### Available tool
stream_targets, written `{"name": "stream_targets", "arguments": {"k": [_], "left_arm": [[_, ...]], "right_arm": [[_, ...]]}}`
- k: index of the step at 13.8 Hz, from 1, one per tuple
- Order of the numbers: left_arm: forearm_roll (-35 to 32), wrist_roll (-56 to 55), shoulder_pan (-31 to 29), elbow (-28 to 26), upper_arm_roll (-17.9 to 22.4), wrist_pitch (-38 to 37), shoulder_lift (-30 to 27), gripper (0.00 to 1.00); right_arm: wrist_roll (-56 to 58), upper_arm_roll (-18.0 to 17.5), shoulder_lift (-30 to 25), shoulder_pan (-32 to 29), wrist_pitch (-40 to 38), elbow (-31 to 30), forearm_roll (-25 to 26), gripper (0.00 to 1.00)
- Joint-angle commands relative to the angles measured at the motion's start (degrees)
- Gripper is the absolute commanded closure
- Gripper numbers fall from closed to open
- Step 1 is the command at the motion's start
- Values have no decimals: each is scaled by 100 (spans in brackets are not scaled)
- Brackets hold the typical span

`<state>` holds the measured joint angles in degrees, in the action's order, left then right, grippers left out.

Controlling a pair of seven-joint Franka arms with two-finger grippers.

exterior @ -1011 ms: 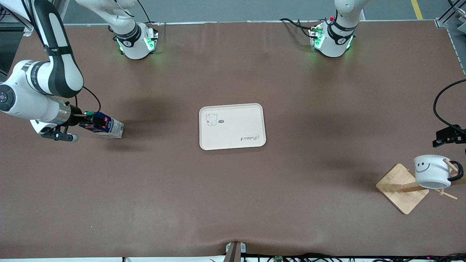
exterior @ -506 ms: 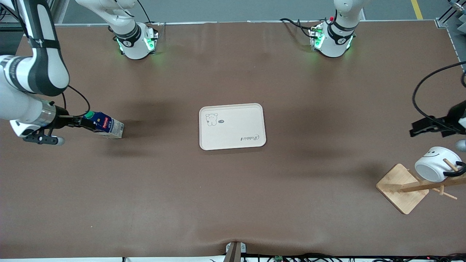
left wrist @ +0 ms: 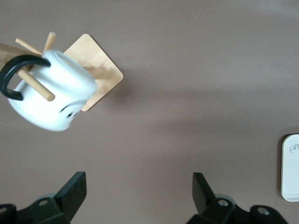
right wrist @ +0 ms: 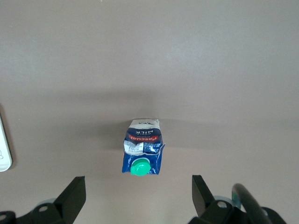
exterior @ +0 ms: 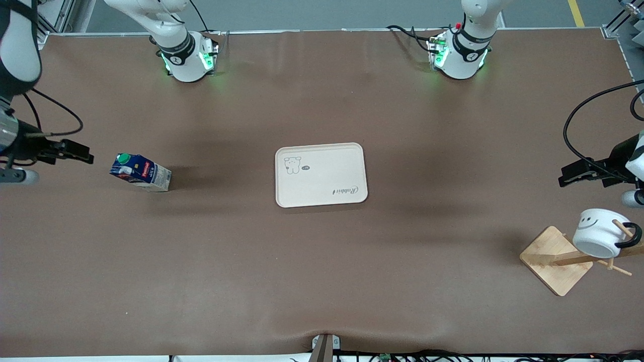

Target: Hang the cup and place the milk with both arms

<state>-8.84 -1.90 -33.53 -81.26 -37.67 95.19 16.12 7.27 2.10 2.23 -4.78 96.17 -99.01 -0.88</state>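
Observation:
The white cup (exterior: 601, 233) with its smiley face hangs by its black handle on a peg of the wooden rack (exterior: 553, 261) at the left arm's end of the table. My left gripper (exterior: 568, 176) hovers open beside the rack, apart from the cup (left wrist: 49, 91), nothing between its fingers (left wrist: 138, 184). The dark-blue milk (exterior: 141, 172) with a green cap stands on the bare table toward the right arm's end. My right gripper (exterior: 80, 152) is open and clear of the milk (right wrist: 142, 151), fingers spread wide (right wrist: 138, 191).
A cream tray (exterior: 322, 151) with a bear drawing lies at the middle of the table with nothing on it. Its edge shows in both wrist views (left wrist: 292, 168) (right wrist: 3, 149). The rack's pegs (left wrist: 35, 86) stick out around the cup.
My right gripper has drawn back from the milk toward the table's end, leaving it standing. My left gripper has shifted beside the rack, and the cup has swung on its peg.

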Motion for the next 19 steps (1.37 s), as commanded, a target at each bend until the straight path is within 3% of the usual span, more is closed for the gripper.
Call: {"name": "stream_targets", "arguments": {"k": [1, 4, 9, 15, 16, 19], "left_arm": [[40, 111, 13, 233, -30, -167, -83, 0], [66, 50, 4, 242, -38, -422, -92, 0], [14, 32, 13, 268, -30, -634, -346, 0], [40, 58, 178, 198, 49, -748, -795, 0], [75, 49, 467, 119, 397, -783, -891, 0], [337, 41, 1890, -302, 1970, -871, -1426, 0]], "right_arm": [[81, -113, -486, -32, -561, 13, 106, 0], [12, -96, -443, -23, -1451, 828, 123, 0], [-181, -87, -452, -102, -1303, 1208, 167, 0], [-358, -87, -206, -234, -925, 1208, -26, 0], [-349, -87, -180, -234, -916, 1200, -44, 0], [-341, -78, -197, -243, -907, 1270, 35, 0]]}}
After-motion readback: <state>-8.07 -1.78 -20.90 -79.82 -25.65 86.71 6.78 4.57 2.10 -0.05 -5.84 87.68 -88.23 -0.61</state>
